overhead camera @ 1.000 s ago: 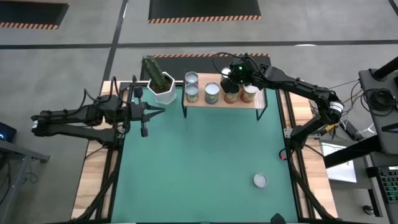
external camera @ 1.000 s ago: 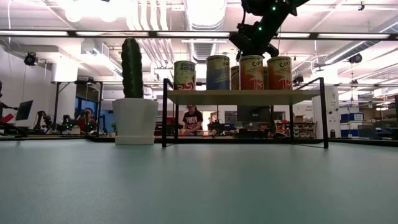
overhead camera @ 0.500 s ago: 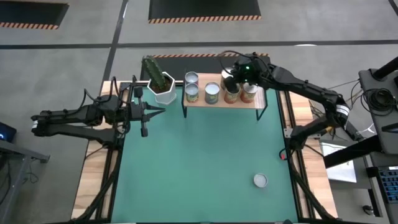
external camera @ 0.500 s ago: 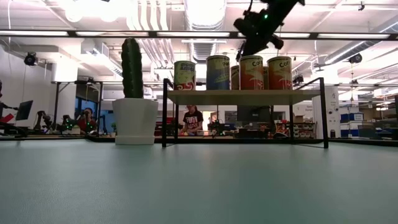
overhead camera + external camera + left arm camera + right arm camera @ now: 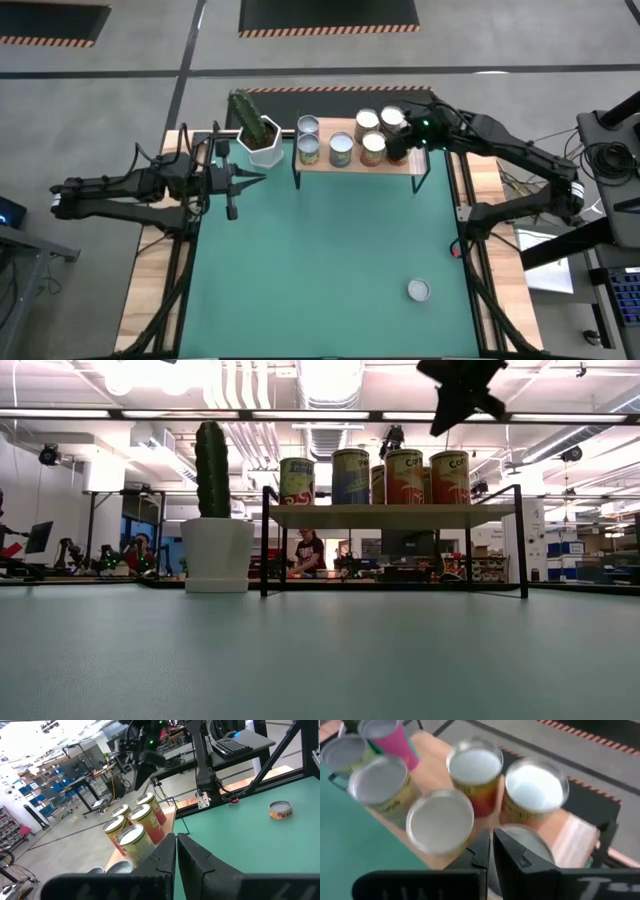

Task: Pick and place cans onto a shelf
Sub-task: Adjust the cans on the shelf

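Observation:
Several cans [image 5: 341,150] stand upright in two rows on the light-wood shelf [image 5: 325,164] at the table's far edge; the low view shows them side by side [image 5: 404,476] on the board [image 5: 390,515]. One more short can [image 5: 418,290] sits on the green mat at the near right. My right gripper [image 5: 395,148] hovers shut above the shelf's right end, clear of the can tops [image 5: 440,820] and tipped down toward them [image 5: 440,428]. My left gripper [image 5: 262,178] waits shut and level at the table's left, beside the cactus pot.
A white pot with a green cactus [image 5: 262,140] stands just left of the shelf. The green mat [image 5: 320,260] stretches in front of the shelf toward the near edge. Wooden table edges and black frame bars [image 5: 470,290] run along both sides.
My right gripper, shut throughout, has drawn back from over the cans in the shelf's right half toward the table's right edge. It has also risen higher above the can tops and rolled a little. The cans have stayed where they stood.

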Robot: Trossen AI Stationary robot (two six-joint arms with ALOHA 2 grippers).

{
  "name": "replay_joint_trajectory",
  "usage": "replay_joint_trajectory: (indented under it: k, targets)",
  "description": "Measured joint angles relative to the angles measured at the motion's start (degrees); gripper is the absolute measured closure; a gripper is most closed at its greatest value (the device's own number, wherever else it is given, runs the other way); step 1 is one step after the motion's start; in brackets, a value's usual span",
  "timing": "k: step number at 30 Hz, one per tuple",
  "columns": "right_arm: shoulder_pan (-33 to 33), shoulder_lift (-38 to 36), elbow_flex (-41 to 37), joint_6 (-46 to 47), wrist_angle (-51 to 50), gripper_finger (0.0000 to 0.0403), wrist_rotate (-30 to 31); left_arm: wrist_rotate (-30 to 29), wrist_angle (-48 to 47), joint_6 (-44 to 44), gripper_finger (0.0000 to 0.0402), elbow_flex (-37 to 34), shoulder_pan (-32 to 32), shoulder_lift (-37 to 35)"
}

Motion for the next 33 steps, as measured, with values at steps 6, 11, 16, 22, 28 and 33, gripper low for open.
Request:
replay_joint_trajectory:
  k: [6, 11, 16, 22, 28, 33]
  targets:
    - [2.3, -2.7, -4.0, 5.0, -3.7, 0.0390, 3.1, 0.0, 0.0, -0.2, 0.0402, 0.0, 0.0, 0.0]
    - [2.3, -3.3, -8.2, 6.2, -2.6, 0.0390, 4.2, 0.0, 0.0, -0.4, 0.0402, 0.0, 0.0, 0.0]
    - [2.3, -2.3, -9.1, 6.3, -1.5, 0.0390, 5.2, 0.0, 0.2, -0.4, 0.0402, 0.0, 0.0, 0.0]
    - [2.6, -0.9, -9.0, 6.4, -0.3, 0.0390, 5.1, 0.0, 0.6, -0.4, 0.0402, 0.0, 0.0, 0.0]
    - [2.7, -1.0, -8.6, 6.3, -0.6, 0.0390, 4.5, 0.0, 0.6, -0.4, 0.0402, 0.0, 0.0, 0.0]
    - [2.7, -1.2, -8.0, 6.2, -1.0, 0.0390, 2.1, 0.0, 0.5, -0.4, 0.0402, 0.0, 0.0, 0.0]
